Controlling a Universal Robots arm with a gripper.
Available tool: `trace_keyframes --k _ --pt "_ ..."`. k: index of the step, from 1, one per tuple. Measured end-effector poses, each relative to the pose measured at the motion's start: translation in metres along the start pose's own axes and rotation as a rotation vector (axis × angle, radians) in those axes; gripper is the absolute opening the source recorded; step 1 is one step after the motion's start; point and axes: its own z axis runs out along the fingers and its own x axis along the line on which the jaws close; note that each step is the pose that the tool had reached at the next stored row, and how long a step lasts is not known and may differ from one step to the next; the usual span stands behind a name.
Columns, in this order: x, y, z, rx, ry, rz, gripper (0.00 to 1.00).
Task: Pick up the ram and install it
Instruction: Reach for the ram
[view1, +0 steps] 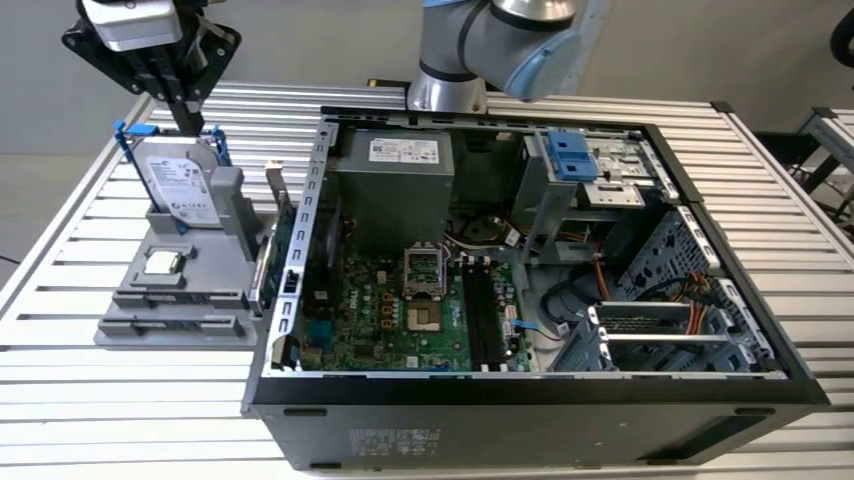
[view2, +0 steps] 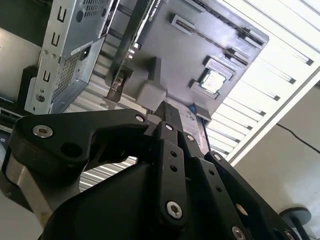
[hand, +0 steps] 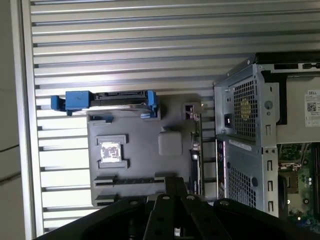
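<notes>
**A:** Where's the ram (view1: 276, 212) rn?

**B:** It's standing on edge in the gray holder (view1: 140, 300) on the desk (view1: 80, 400). It's at the holder's near end, in front of the CPU. It isn't in the board's memory slots (view1: 481, 320) yet.

**A:** And the end effector (view1: 195, 122)?

**B:** You've got it hanging above the far end of the hard drive (view1: 187, 185), tips down and apart from everything. The fingers are pressed together w/ nothing between them, and both wrist views agree.

**A:** So which way is the stick from it?

**B:** Toward the exterior view's near side, and lower. The drive and the CPU sit between the two. The ram's long axis runs left to right in the exterior view, approx parallel to the drive's long side. Only one arm here, so no nearer-hand question.
</notes>
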Motion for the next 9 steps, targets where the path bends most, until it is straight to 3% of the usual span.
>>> trace_keyframes --k 9 --pt "0.0146 -0.0010 -0.0003 0.0001 0.0001 0.000 0.00"
